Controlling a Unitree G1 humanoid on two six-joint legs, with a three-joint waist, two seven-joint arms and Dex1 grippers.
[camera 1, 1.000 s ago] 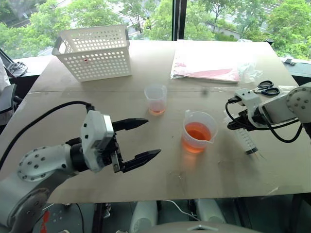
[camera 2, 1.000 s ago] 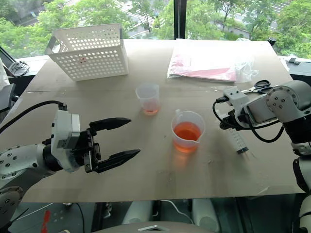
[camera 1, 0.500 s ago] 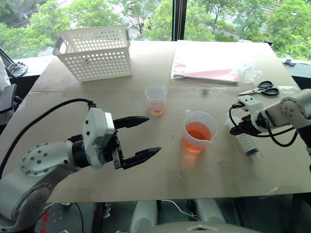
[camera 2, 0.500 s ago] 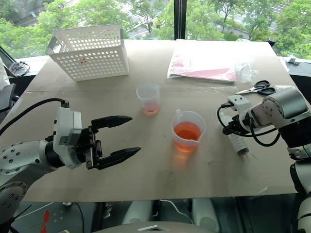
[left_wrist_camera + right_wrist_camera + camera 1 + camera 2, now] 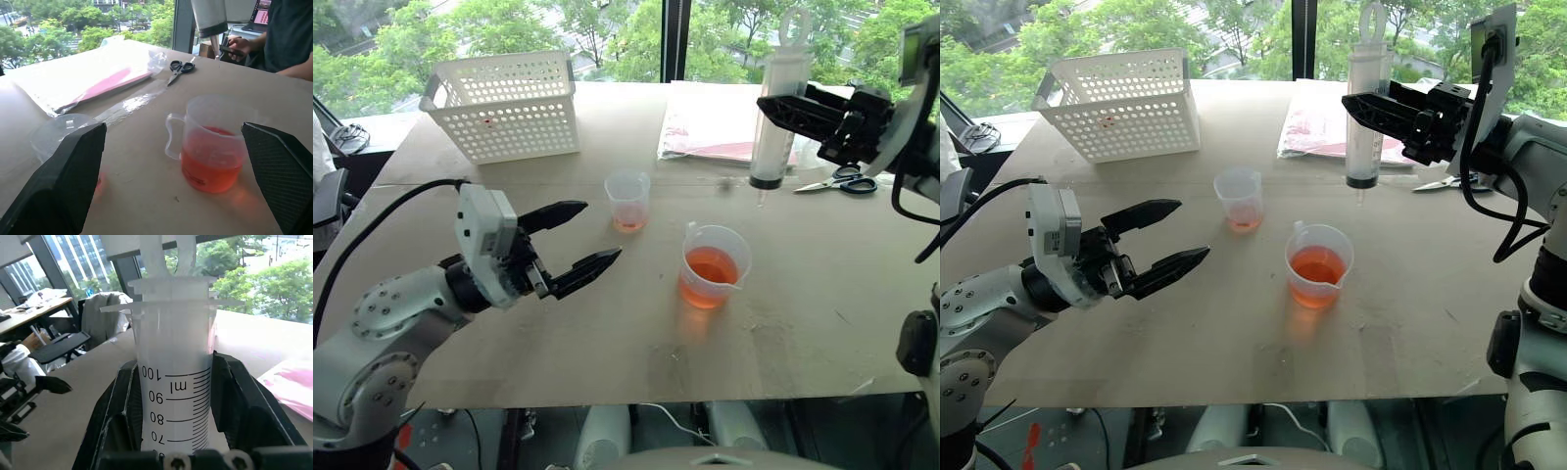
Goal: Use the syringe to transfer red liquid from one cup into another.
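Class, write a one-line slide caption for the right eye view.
Right pincer holds the syringe upright above the table, near the beaker of red liquid; left pincer open.

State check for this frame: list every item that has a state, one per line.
syringe: upright, tip down, lifted off the table, plunger pushed in
right gripper: shut on the syringe barrel
left gripper: open, holding nothing
spouted beaker: upright, partly filled with red liquid
small cup: upright, thin layer of red liquid at the bottom
scissors: lying flat, closed
white basket: upright
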